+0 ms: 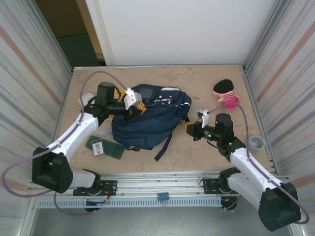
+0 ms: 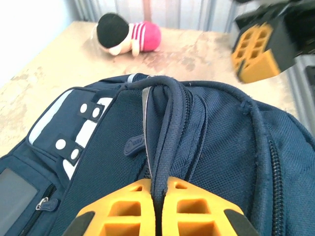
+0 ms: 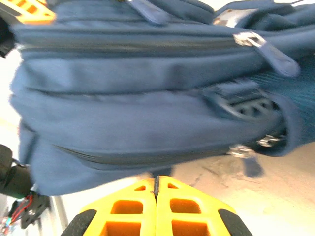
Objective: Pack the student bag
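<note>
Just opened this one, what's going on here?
The left gripper is shut on a piped edge of the large navy-blue fabric backpack lying on the table. The right gripper is shut beside the bag's zippered side, holding nothing visible. A pink plush doll lies apart.

The bag (image 1: 150,120) lies in the middle of the bench (image 1: 197,81). Before it, to the left, lies a pouch (image 1: 114,150) with a card (image 1: 98,146) on it. The doll (image 1: 225,93) lies behind and right of the bag. A cup (image 1: 256,142) stands near the right edge. The left claw (image 1: 141,108) sits on the bag's back left part, and the right claw (image 1: 189,129) is just right of the bag.
</note>
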Controlling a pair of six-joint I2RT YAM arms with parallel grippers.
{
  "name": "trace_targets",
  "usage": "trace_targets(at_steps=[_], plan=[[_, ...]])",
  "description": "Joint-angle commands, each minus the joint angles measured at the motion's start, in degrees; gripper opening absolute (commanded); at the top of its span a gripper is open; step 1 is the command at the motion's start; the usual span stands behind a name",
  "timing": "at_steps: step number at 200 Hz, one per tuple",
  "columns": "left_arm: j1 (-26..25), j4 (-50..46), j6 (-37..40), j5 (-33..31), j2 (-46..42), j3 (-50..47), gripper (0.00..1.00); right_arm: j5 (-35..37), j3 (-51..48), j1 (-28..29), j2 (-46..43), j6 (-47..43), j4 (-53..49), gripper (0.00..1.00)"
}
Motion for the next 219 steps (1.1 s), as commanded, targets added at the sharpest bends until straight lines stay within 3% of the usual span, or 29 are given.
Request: trace_targets(at_steps=[1, 13, 30, 38, 45, 65, 80, 110, 157, 219], plan=[[-2.76, 8.99, -5.90, -12.12, -3.67, -1.63, 0.00, -3.12, 4.85, 2.03, -0.35, -2.18, -6.46, 0.00], [-3.36, 11.42, -8.38, -12.87, -3.66, -2.59, 0.00, -3.19, 6.49, 3.19, 0.16, -3.07, -8.73, 0.00], [-3.37, 12.68, -8.07, -9.10, -3.91, -3.16, 0.00, 1.38, 7.93, 3.36, 0.53, -4.80, -13.55, 0.00], [-3.37, 12.17, -6.16, -5.51, -4.22, -3.09, 0.00, 6.06, 7.79, 2.94, 0.67, -5.05, -14.81, 0.16], [-3.29, 11.26, -4.49, -2.30, -4.64, -2.80, 0.00, 6.96, 7.25, 2.13, 0.88, -5.31, -14.31, 0.23], [-2.06, 7.83, -2.20, 4.87, -5.21, -1.13, 0.00, 3.51, 3.83, -2.25, 2.85, -2.94, -7.37, 0.46], [0.36, 5.42, -2.00, 9.53, -5.27, 0.56, 0.00, 1.51, 2.48, -4.43, 5.43, -2.19, -3.25, 0.56], [4.76, 4.86, -3.28, 16.35, -5.53, 1.91, 0.00, -2.67, 2.41, -5.44, 12.14, -2.73, 1.92, 0.61], [7.73, 1.79, -2.01, 22.75, -5.11, 4.07, 0.00, -12.29, 5.72, -5.56, 19.70, -1.79, 5.84, 0.69], [9.71, 2.05, -2.64, 30.04, -4.75, 4.39, 0.00, -15.67, 8.76, -5.80, 24.40, -1.33, 9.38, 0.74]])
